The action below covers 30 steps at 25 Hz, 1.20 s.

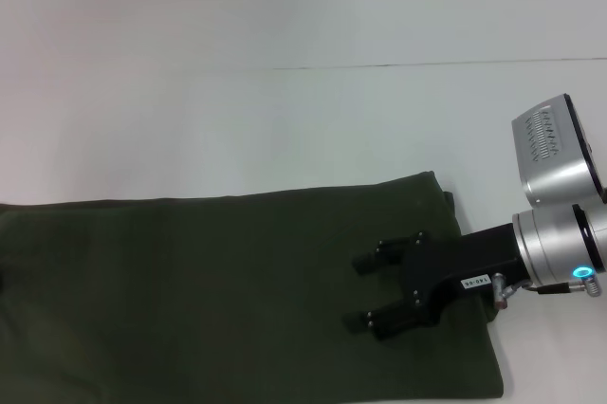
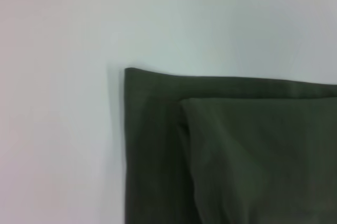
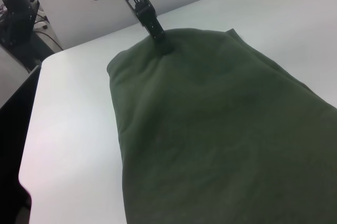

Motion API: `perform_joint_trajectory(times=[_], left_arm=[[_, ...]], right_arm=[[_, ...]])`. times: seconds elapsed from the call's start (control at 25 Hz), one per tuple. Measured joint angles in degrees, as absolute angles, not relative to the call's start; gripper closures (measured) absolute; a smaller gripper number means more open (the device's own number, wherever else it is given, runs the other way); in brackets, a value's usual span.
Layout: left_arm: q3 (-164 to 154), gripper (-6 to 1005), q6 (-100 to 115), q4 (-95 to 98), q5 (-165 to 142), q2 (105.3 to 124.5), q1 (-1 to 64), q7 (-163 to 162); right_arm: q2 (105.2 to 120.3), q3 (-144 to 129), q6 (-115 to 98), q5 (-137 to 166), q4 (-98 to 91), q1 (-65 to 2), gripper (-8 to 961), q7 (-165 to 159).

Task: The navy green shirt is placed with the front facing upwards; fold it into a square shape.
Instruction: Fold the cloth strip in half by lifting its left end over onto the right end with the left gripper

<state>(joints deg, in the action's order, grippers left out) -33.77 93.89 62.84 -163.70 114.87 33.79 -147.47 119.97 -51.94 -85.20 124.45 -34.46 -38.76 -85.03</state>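
**A:** Start with the biggest thing. What do you have in front of you?

**B:** You have a wide, plain white tabletop point(image 1: 285, 15), with a thin dark seam running across its far part. On its near half lies the navy green shirt point(image 1: 190, 300), a large dark olive-green cotton garment already folded into a long band. It runs from the left edge of the head view to the right of the middle and reaches down to the near edge. No lettering or collar shows, only smooth plain fabric.

**A:** How do the edges look?

**B:** In the left wrist view you see one corner of the shirt point(image 2: 158, 145) lying flat on the white surface, with a second layer of cloth folded on top, set a little in from the edge. The right end shows stacked layers along its edge too.

**A:** Where is your right claw?

**B:** Your right claw point(image 1: 365, 290) comes in from the right, its black fingers point(image 1: 379, 254) spread apart and pointing left over the right end of the shirt, holding nothing. Whether it touches the cloth you cannot tell. Behind it sits the silver wrist point(image 1: 560, 238) with a small blue light.

**A:** And the left one?

**B:** Your left claw point(image 3: 158, 33) shows only in the right wrist view, at the far end of the shirt point(image 3: 221, 140), its thin black tip pressed down into the fabric where the cloth dimples. Its fingers are almost together.
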Motion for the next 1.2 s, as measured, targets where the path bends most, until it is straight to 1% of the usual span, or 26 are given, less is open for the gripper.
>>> perform_joint_trajectory(times=[0.2,0.44,0.56,0.68,0.84,0.96,1.2], left_arm=[[-36.50,869,92.29,62.89,-163.74,114.87,32.73,-149.25],[-38.32,593,91.84,65.68,-163.75,115.04,31.47,-150.13],[-38.14,454,92.08,70.28,-163.75,115.65,30.54,-150.69],[-37.79,433,93.81,74.80,-163.50,116.26,29.97,-150.72],[-36.61,404,98.23,74.76,-160.47,116.33,30.75,-150.05],[-35.26,383,99.79,69.84,-155.82,115.73,31.85,-148.95],[-34.60,377,97.04,58.98,-151.92,113.42,33.09,-147.21]], right_arm=[[119.91,-51.95,-85.36,124.45,-34.51,-38.76,53,-85.17],[119.88,-51.94,-85.30,124.45,-34.60,-38.73,54,-85.16],[119.87,-51.94,-85.33,124.45,-34.74,-38.71,54,-85.20],[119.87,-51.86,-85.46,124.46,-34.78,-38.68,53,-85.33],[119.82,-51.76,-85.39,124.45,-34.81,-38.56,53,-85.39],[119.80,-51.80,-85.24,124.46,-34.81,-38.45,53,-85.41],[119.70,-51.71,-85.35,124.45,-34.85,-38.41,54,-85.43]])
